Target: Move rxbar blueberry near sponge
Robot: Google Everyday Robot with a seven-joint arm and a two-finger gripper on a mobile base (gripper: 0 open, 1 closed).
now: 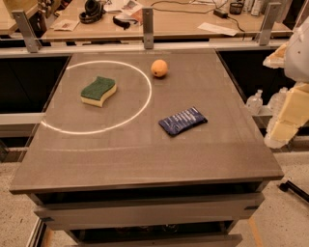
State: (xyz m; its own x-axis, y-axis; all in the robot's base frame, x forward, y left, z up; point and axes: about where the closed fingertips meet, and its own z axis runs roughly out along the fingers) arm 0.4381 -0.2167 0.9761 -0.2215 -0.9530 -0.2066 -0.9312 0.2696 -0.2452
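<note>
On the floor (14, 217), speckled & pale, stands a table (145, 164) w/ a flat grey-brown top and drawer fronts below. A thin white ring (150, 91) marks the top's left half. Behind runs a metal rail w/ 3 posts (147, 21). Past it is a wooden desk (183, 26) w/ headphones (91, 12), papers, cables. 2 bottles (254, 102) sit low at 3 o'clock, off the table.

Count on top: 1 sponge, 1 bar, 1 orange. The sponge (98, 90) lies at 10 o'clock from table centre, inside the ring, green side up. The orange (159, 68) is at 12 o'clock, just outside the ring. The bar (183, 121) lies flat at approx 4 o'clock, outside the ring, well apart from the sponge.

The gripper (282, 128) hangs at 3 o'clock, beyond the table's right edge, touching nothing. Released or clenched: released.
</note>
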